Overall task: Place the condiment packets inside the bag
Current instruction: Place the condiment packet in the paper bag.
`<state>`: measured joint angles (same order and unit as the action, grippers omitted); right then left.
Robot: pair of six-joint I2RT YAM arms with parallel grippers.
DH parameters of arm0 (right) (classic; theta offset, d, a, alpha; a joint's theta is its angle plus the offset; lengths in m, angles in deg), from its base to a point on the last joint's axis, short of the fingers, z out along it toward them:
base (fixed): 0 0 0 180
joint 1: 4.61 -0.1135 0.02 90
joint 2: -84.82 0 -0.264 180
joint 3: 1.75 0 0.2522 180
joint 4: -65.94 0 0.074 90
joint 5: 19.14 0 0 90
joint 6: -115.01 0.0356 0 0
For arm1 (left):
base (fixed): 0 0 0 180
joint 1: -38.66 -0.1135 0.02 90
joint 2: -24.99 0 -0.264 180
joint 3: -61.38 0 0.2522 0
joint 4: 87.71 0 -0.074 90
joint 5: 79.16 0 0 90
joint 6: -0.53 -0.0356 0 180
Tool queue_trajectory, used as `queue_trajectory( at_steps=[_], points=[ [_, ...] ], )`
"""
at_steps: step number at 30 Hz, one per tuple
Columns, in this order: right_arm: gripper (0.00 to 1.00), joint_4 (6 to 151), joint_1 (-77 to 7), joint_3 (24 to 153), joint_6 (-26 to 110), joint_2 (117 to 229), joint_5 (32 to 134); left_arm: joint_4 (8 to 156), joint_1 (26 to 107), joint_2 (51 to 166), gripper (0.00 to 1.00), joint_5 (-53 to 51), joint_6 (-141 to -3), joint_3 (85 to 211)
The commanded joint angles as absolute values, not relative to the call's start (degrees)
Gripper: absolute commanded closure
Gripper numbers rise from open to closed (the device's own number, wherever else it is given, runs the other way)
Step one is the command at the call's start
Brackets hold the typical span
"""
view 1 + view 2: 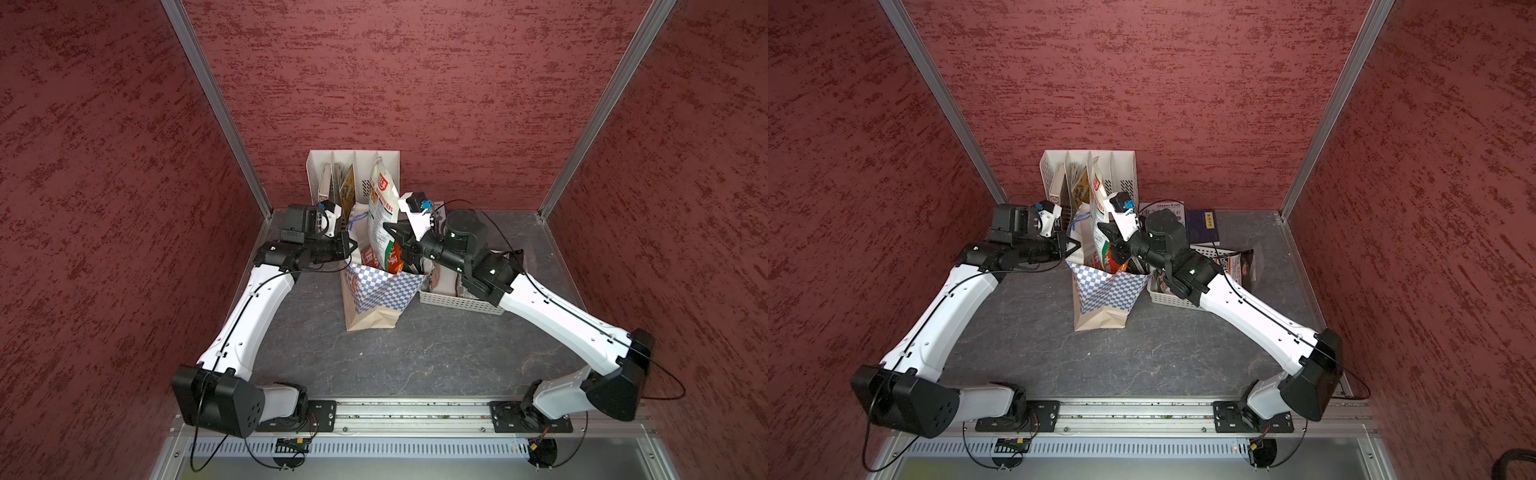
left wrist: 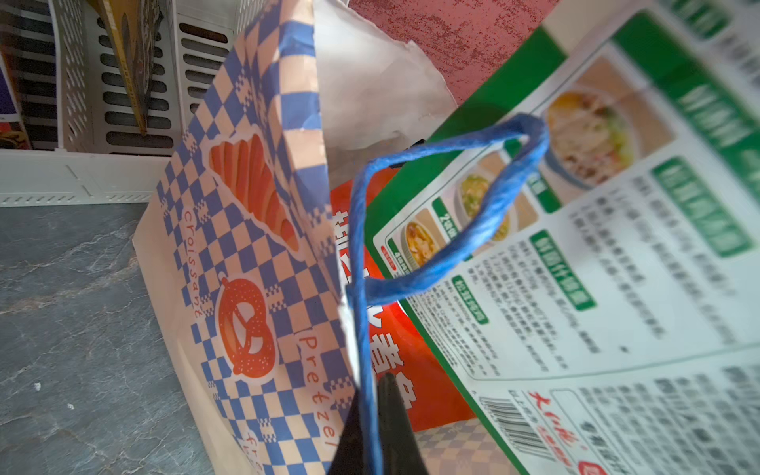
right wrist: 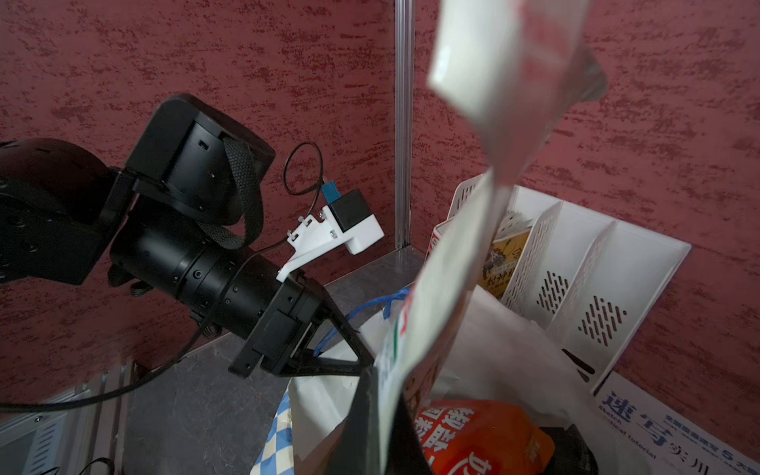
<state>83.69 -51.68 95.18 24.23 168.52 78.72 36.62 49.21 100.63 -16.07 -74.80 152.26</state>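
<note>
1. In both top views the bag (image 1: 374, 291) (image 1: 1104, 291) stands upright at the centre of the frame on the grey table (image 1: 415, 357), its mouth open upward. The left gripper (image 1: 351, 246) comes in from the left, pinched on the bag's left rim. The right gripper (image 1: 397, 245) reaches in from the right over the mouth. It is clamped on a tall cream packet (image 1: 382, 199), which stands upright with its lower end inside the bag.
2. Both top views also show a red packet (image 1: 369, 255) and an orange packet (image 1: 395, 261) lying inside the mouth. A white basket (image 1: 457, 301) sits just right of the bag, and in a top view a black packet (image 1: 1246, 266) leans at its right end. A white file holder (image 1: 353, 166) stands behind the bag, upper centre.
3. In the left wrist view, the left gripper (image 2: 372, 411) is at bottom centre. Its dark fingers (image 2: 395, 411) are pressed together on the bag's rim, with the blue cord handle (image 2: 452, 246) running between them. The checkered wall fills the middle (croissant and pretzel prints). The red packet (image 2: 395, 329) and the cream packet (image 2: 575, 246) are to the right.
4. In the right wrist view, the right gripper (image 3: 384, 419), bottom centre, pinches the cream packet (image 3: 432, 308), which rises blurred to the top. The orange packet (image 3: 481, 436) lies lower right, inside the bag's white lining (image 3: 514, 349). The left gripper (image 3: 349, 362) grips the rim at centre left. The file holder (image 3: 575, 267) is at right, with a book (image 3: 658, 419) below it.
</note>
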Motion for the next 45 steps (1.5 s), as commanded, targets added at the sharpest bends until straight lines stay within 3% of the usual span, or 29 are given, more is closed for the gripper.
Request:
queue_trajectory(
  at_steps=[1,9,20,26,28,33,39,45],
  points=[
    [1.0,81.1,-51.1,96.1,24.9,165.7,77.5,41.2,48.9,98.8,1.0,-17.1,-75.6,152.4],
    [1.0,77.3,-49.0,94.6,29.0,169.7,89.1,41.3,48.9,99.1,1.0,-17.1,-75.4,152.4],
    [1.0,55.8,-49.0,86.6,38.9,176.1,85.9,41.6,48.9,98.7,1.0,-17.3,-75.3,152.3],
    [1.0,57.6,-48.9,86.2,39.0,178.7,85.0,41.6,48.8,98.6,1.0,-17.3,-75.3,152.3],
    [0.77,58.8,-49.0,85.6,38.9,178.9,84.9,41.7,48.8,98.5,1.0,-17.2,-75.3,152.2],
    [0.53,61.0,-49.0,83.9,37.1,176.9,82.8,41.8,48.7,98.7,1.0,-17.2,-75.4,152.2],
    [0.45,67.0,-49.0,83.6,34.4,171.4,78.7,41.8,48.5,98.8,1.0,-17.4,-75.3,152.2],
    [0.34,75.1,-48.7,78.4,32.3,158.4,69.6,41.6,48.4,98.9,1.0,-17.1,-75.1,152.2]
  ],
)
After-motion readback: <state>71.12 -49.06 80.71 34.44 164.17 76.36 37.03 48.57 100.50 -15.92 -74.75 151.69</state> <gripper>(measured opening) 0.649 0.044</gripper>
